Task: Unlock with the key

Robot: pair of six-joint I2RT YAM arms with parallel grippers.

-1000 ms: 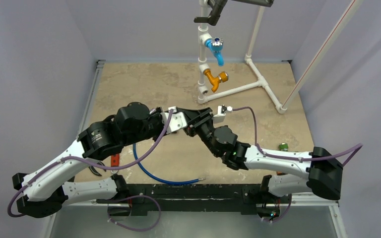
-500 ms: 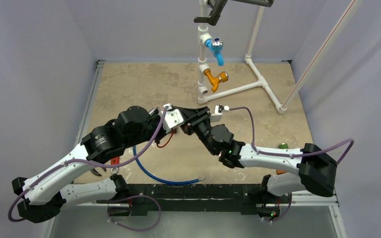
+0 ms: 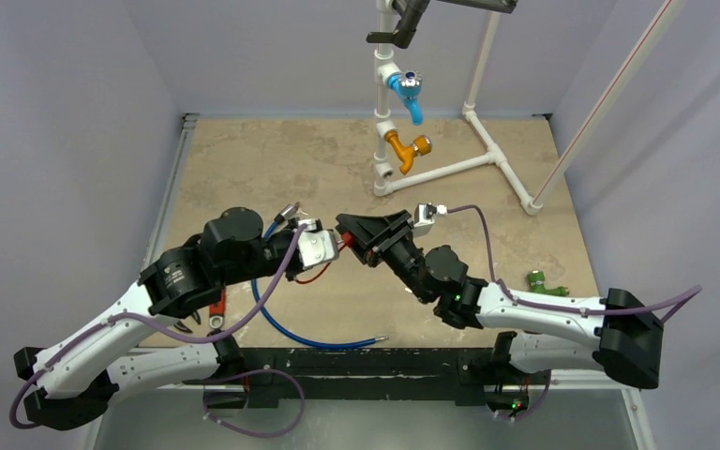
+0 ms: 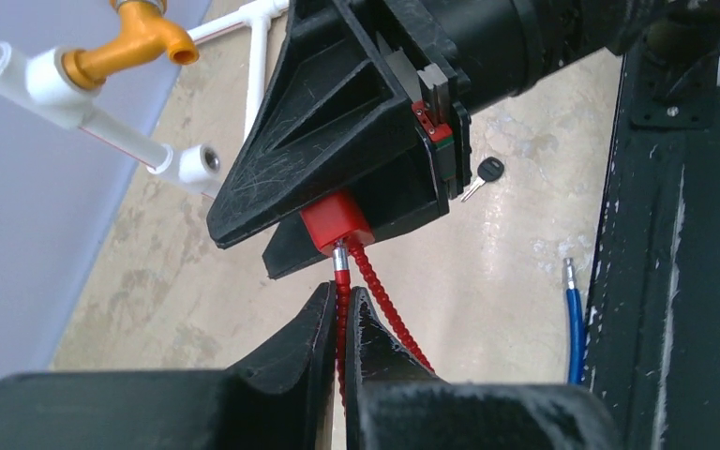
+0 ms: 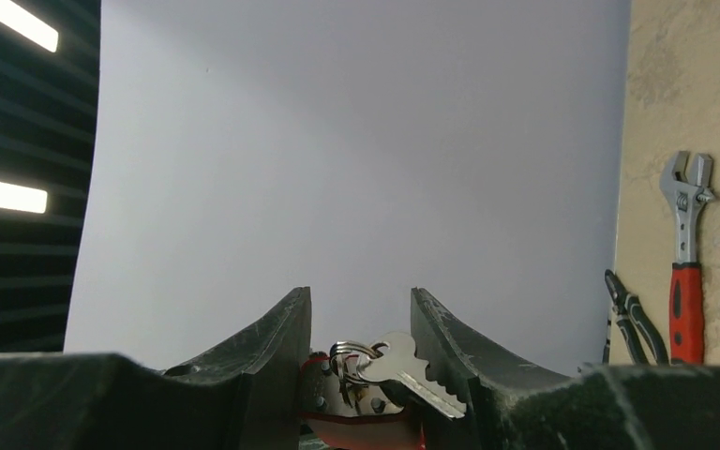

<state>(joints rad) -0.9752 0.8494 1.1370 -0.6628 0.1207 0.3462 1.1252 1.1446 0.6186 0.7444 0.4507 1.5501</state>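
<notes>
1. Pinching the lock's red cable [image 4: 386,298], the left claw [image 4: 340,319] is clamped tight.
2. Partly spread, the right claw [image 5: 358,305] grips the red lock body [image 4: 335,217] above the bench [image 3: 272,159].
3. A ringed key [image 5: 411,367] sits against that lock.

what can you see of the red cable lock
The red cable lock has a small glossy red body, a metal ferrule and a ribbed red cable. The body sits between the jaws of the right gripper; the left gripper pinches the cable just below. A ringed silver key lies against the body.
</notes>
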